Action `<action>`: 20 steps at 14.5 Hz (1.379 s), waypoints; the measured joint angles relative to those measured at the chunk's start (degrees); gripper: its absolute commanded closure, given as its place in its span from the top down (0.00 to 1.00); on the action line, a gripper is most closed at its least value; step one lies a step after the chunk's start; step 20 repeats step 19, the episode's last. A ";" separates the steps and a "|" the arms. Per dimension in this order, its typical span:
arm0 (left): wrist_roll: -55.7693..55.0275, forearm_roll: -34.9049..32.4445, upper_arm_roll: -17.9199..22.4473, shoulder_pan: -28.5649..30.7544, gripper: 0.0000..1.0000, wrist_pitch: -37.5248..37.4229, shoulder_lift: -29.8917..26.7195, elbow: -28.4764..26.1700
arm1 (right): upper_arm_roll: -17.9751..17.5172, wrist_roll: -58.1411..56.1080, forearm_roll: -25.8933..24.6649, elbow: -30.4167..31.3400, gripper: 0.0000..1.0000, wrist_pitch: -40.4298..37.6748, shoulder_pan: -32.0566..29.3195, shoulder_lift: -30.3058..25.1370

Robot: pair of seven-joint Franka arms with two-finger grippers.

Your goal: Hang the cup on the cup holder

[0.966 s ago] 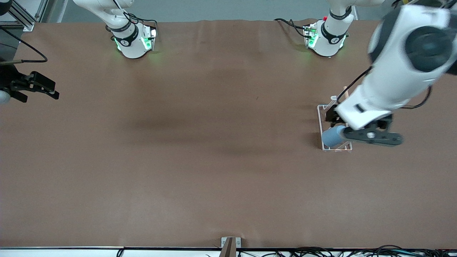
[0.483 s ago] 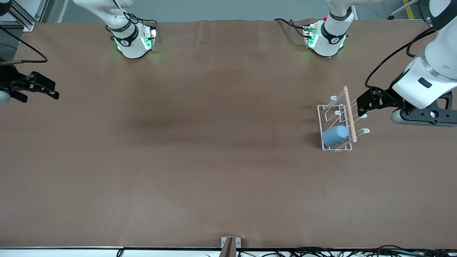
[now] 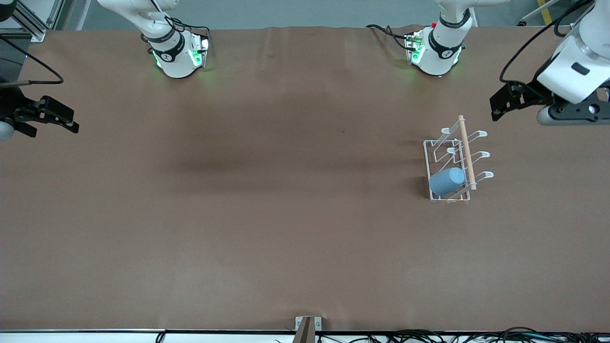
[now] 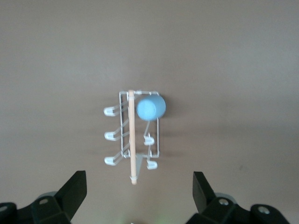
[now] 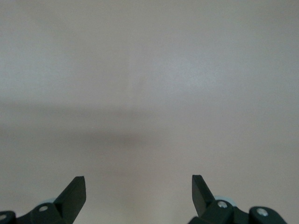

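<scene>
light-blue cup (image 3: 447,181) hanging on a prong of the cup holder (image 3: 452,164) at its end nearer the front camera, left hand (image 3: 501,101) empty with fingers wide apart above the worktop (image 3: 286,214) near the rack, right hand (image 3: 59,117) waiting at the right arm's end, fingers spread too

Brown table (image 3: 267,214), matte, faint creases. 1 thing sits directly on it: the white wire cup holder (image 3: 436,148), toward the left arm's end, well apart from the left gripper's (image 3: 499,102) spread fingers, w/ bare tabletop between. Only bare brown surface under the right gripper's (image 5: 138,196) fingers.
</scene>
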State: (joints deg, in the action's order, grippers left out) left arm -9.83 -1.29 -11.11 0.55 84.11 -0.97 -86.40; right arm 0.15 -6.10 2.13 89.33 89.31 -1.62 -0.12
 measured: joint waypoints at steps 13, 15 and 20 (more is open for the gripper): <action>-0.02 1.28 1.02 3.27 1.00 2.36 -9.13 -10.38 | 0.01 0.00 0.00 -0.25 1.00 0.35 -0.03 0.07; -0.02 1.28 0.97 3.27 1.00 1.22 -7.38 -8.01 | 0.01 0.00 0.00 -0.51 1.00 0.50 -0.03 0.09; -0.02 1.28 0.96 3.26 1.00 0.73 -4.22 -5.19 | 0.01 0.01 0.00 -0.97 1.00 0.50 -0.04 0.28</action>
